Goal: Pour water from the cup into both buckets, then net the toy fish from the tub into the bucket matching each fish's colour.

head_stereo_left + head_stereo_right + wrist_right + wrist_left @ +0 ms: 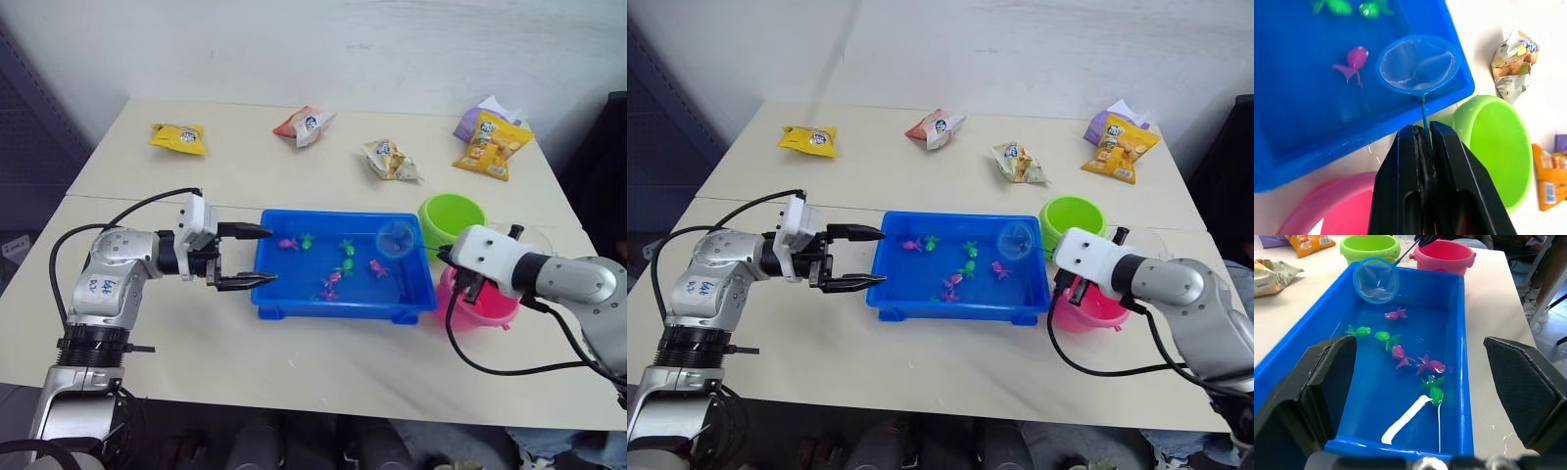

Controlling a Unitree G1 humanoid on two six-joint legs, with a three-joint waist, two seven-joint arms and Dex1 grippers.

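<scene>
In the left eye view, the tub (343, 299) is seen at the middle of the table (245, 166). The left claw (247, 257) is held spread at the tub's left end, its lower finger at the rim, nothing gripped. The net (397, 236) is held over the tub's far right corner. The green bucket (451, 220) stands just beyond that corner, the pink bucket (480, 304) just right of the tub, partly hidden by the right arm. Snack bags (392, 160) lie well beyond the tub.

In the right eye view, the fish (965, 266) are seen scattered in the tub's middle, pink and green mixed.

In the left wrist view, the fish are seen lying in shallow water. They are judged light, hard and slippery when wet, so scooping from below is favoured over pinching.

In the right wrist view, the right claw (1422, 134) is seen pressed together on the net's thin handle, just behind the hoop. The mesh is judged soft and limp, the handle stiff but slender and liable to twist between flat fingers; a hold near the hoop, as seen, is judged to give the best control. One pink fish (1354, 59) lies beside the hoop, the nearest to it. The net appears empty.
</scene>
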